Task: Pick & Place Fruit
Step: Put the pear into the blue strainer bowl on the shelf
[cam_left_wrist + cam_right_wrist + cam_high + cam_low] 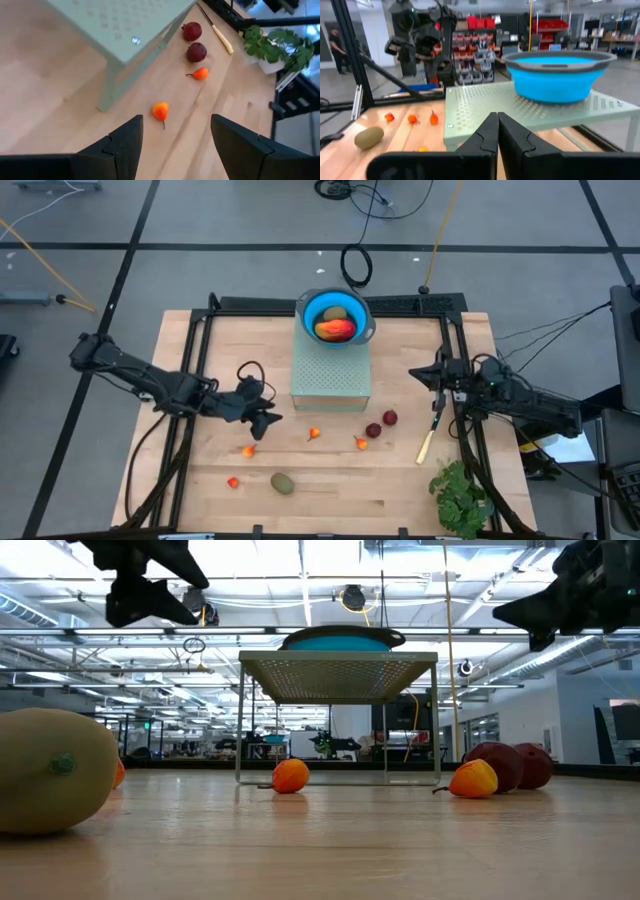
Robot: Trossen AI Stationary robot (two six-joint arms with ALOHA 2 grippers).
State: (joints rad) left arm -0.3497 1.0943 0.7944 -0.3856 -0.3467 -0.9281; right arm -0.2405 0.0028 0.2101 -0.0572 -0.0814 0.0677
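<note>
L gripper hovers above the light wooden table, just off the front-left corner of the pale green perforated metal stand. Its fingers are spread apart w/ nothing between them; the left wrist view looks down between them at a tiny orange-red toy fruit w/ a stem lying on the wood.

R gripper sits at the table's right side, beside the stand, fingers pressed fully together, holding nothing.

Blue round collapsible bowl w/ grey rim stands on the stand's far part. Inside: larger orange-red oblong fruit and, touching it on the far side, a brownish-green piece.

Remaining fruit on the table, in front of the stand:
- two dark red round fruits, just beside each other, toward the right
- second tiny orange-red piece near them
- third tiny orange-red piece, front-left, under the L gripper area
- fourth tiny orange-red piece near the front edge
- brownish-green oval fruit beside it, also near the front edge

Yellow-handled knife lies on the right, near the R gripper. Leafy green bunch sits at the front-right corner.
</note>
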